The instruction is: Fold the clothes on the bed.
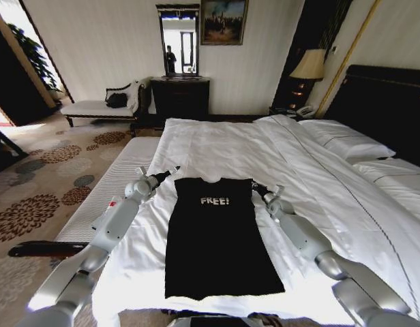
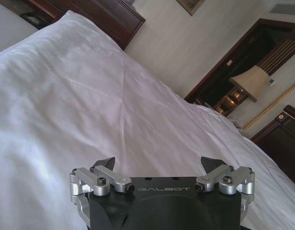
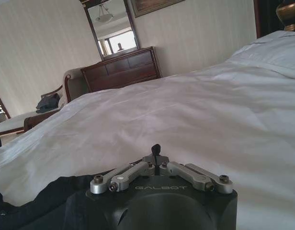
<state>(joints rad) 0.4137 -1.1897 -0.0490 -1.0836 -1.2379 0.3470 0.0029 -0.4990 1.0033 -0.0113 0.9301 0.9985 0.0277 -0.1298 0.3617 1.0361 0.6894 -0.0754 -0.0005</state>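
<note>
Currently you have: T-shirt [image 1: 217, 235] flat near the bed's [image 1: 230, 146] foot edge, sleeves apparently tucked in, lengthwise folds remaining; left gripper [image 1: 170, 169] spread wide at its collar corner; right gripper [image 1: 254, 185] clenched on cloth, opposite corner.

T-shirt [image 1: 213, 238]: matt black cotton cloth. Bed [image 1: 319, 177] beneath it: smooth white sheets, faint sheen. Left gripper [image 2: 158, 166]: brushed metal links, matt black body.

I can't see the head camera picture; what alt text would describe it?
A black T-shirt lies flat on a white bed, sleeves folded in. The robot's left hand and right hand sit at its two shoulder corners.
</note>
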